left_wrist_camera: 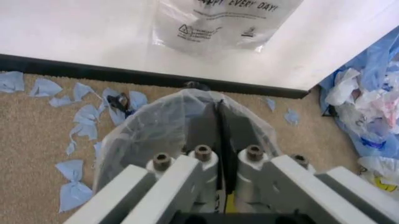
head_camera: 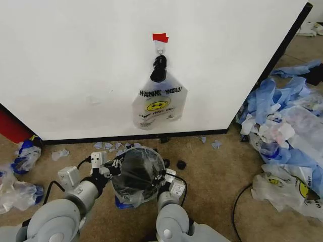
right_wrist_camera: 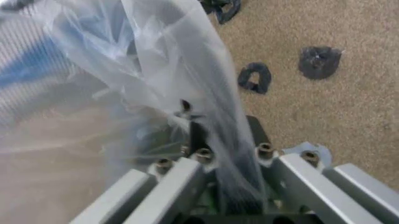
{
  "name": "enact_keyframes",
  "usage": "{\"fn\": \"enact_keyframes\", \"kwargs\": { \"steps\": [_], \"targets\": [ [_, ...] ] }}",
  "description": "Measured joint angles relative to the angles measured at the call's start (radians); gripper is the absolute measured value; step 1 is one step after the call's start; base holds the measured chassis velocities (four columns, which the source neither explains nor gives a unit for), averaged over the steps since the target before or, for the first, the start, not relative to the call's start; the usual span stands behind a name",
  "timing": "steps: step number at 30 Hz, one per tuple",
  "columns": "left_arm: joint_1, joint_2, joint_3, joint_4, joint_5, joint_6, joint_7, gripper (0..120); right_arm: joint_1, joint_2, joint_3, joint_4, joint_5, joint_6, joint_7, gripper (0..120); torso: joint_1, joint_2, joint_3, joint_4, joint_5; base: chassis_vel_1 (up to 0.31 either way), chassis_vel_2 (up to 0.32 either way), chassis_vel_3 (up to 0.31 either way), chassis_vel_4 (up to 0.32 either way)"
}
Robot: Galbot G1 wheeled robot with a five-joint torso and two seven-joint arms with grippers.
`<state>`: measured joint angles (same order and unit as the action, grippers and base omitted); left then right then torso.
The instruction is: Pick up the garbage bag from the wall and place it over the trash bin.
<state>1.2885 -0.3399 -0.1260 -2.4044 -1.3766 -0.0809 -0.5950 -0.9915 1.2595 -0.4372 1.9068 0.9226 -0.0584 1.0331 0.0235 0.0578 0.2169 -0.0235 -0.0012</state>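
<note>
Carpeted floor point(head_camera: 217, 181) runs up to the wall point(head_camera: 75, 60). Just before it, the garbage bag point(head_camera: 136, 171) is stretched over the trash bin point(head_camera: 132, 194). Left tool point(head_camera: 113, 167) and right tool point(head_camera: 160, 177) flank the rim, each pinching bag film. A THANK YOU bag point(head_camera: 157, 103) hangs above on the wall, under red tape point(head_camera: 160, 37). Plastic bags point(head_camera: 287, 126) pile at right.

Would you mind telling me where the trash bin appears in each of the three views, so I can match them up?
Head view: the trash bin sits low centre on the carpet, between both arms, with the garbage bag draped over it.
Left wrist view: the trash bin stands centre, just beyond the fingers, under the see-through plastic.
Right wrist view: too blurred behind the plastic to place.
Shared landmark: the garbage bag shows in all three.
</note>
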Motion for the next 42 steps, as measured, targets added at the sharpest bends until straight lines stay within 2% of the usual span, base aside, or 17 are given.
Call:
{"fn": "enact_keyframes", "kwargs": {
  "steps": [1, 2, 8, 9, 10, 15, 16, 23, 26, 28, 30, 31, 35, 37, 38, 41, 42],
  "targets": [
    [0.0, 0.0, 0.0, 0.001, 0.001, -0.001, 0.0, 8, -0.003, -0.004, -0.002, 0.004, -0.005, -0.002, 0.0, 10, 0.0, 0.0, 0.0, 0.0001, 0.0001, 0.0, 0.0, 0.0, 0.0],
    [0.0, 0.0, 0.0, 0.001, 0.001, -0.001, 0.0, 8, -0.003, -0.004, -0.002, 0.004, -0.005, -0.002, 0.0, 10, 0.0, 0.0, 0.0, 0.0001, 0.0001, 0.0, 0.0, 0.0, 0.0],
    [-0.001, 0.003, 0.0, 0.003, 0.001, -0.002, 0.001, 33, -0.025, -0.027, -0.007, 0.05, -0.046, -0.005, -0.013, 37, 0.0, 0.0, 0.0, -0.0001, 0.0001, 0.0, 0.0, 0.0, 0.0],
    [-0.001, 0.003, 0.0, 0.003, 0.001, -0.002, 0.001, 33, -0.025, -0.027, -0.007, 0.05, -0.046, -0.005, -0.013, 37, 0.0, 0.0, 0.0, -0.0001, 0.0001, 0.0, 0.0, 0.0, 0.0],
    [-0.001, 0.003, 0.0, 0.003, 0.001, -0.002, 0.001, 38, -0.027, -0.03, -0.009, 0.053, -0.054, -0.003, -0.017, 40, 0.0, 0.0, 0.0, -0.0001, 0.0001, 0.0, 0.0, 0.0, 0.0],
    [0.003, 0.001, -0.002, 0.004, 0.001, -0.002, 0.001, 59, -0.037, -0.045, -0.017, 0.072, -0.095, 0.013, -0.049, 62, 0.0, 0.0, 0.0, -0.0002, 0.0001, 0.0, 0.0, 0.0, 0.0],
    [0.003, 0.001, -0.002, 0.004, 0.001, -0.002, 0.001, 59, -0.037, -0.045, -0.017, 0.072, -0.095, 0.013, -0.049, 62, 0.0, 0.0, 0.0, -0.0002, 0.0001, 0.0, 0.0, 0.0, 0.0],
    [0.016, -0.006, -0.008, 0.004, 0.01, -0.004, 0.001, 62, -0.04, -0.056, -0.047, 0.074, -0.165, 0.045, -0.103, 91, 0.0, 0.0, 0.0, -0.0001, 0.0, 0.0, 0.0, 0.0, 0.0],
    [0.016, -0.007, -0.01, 0.005, 0.012, -0.004, 0.001, 61, -0.04, -0.061, -0.05, 0.068, -0.201, 0.074, -0.142, 96, 0.0, 0.0, 0.0, -0.0001, 0.0001, 0.0, 0.0, 0.0, 0.0],
    [0.015, -0.013, -0.01, 0.01, 0.018, -0.004, 0.002, 61, -0.039, -0.068, -0.045, 0.055, -0.271, 0.141, -0.228, 97, 0.0, 0.0, 0.0, -0.0001, 0.0001, 0.0, 0.0, 0.0, 0.0],
    [0.013, -0.029, -0.01, 0.027, 0.053, -0.008, 0.015, 61, -0.045, -0.082, -0.006, 0.048, -0.343, 0.217, -0.349, 96, 0.0, 0.0, 0.0, 0.0, 0.0002, 0.0, 0.0, 0.0, 0.0],
    [0.013, -0.029, -0.01, 0.027, 0.053, -0.008, 0.015, 61, -0.045, -0.082, -0.006, 0.048, -0.343, 0.217, -0.349, 96, 0.0, 0.0, 0.0, 0.0, 0.0002, 0.0, 0.0, 0.0, 0.0],
    [0.01, -0.066, -0.016, 0.053, 0.115, -0.017, 0.041, 61, -0.054, -0.11, 0.086, 0.063, -0.38, 0.294, -0.486, 96, 0.0, 0.0, 0.0, -0.0001, 0.0, 0.0, 0.0, 0.0, 0.0],
    [0.009, -0.119, -0.034, 0.099, 0.213, -0.034, 0.074, 65, -0.059, -0.158, 0.214, 0.09, -0.409, 0.398, -0.618, 99, 0.0, 0.0, 0.0, -0.0003, 0.0, 0.0, 0.0, 0.0, 0.0],
    [0.009, -0.119, -0.034, 0.099, 0.213, -0.034, 0.074, 65, -0.059, -0.158, 0.214, 0.09, -0.409, 0.398, -0.618, 99, 0.0, 0.0, 0.0, -0.0003, 0.0, 0.0, 0.0, 0.0, 0.0],
    [0.035, -0.192, -0.099, 0.154, 0.371, -0.068, 0.138, 75, -0.071, -0.212, 0.343, 0.158, -0.378, 0.444, -0.683, 100, 0.0, 0.0, 0.0, 0.0, 0.0005, 0.0, 0.0, 0.0, 0.0],
    [0.045, -0.225, -0.13, 0.166, 0.417, -0.077, 0.155, 78, -0.085, -0.226, 0.396, 0.178, -0.367, 0.453, -0.705, 100, 0.0, 0.0, 0.0, 0.0002, -0.0004, 0.0, 0.0, 0.0, 0.0]
  ]
}}
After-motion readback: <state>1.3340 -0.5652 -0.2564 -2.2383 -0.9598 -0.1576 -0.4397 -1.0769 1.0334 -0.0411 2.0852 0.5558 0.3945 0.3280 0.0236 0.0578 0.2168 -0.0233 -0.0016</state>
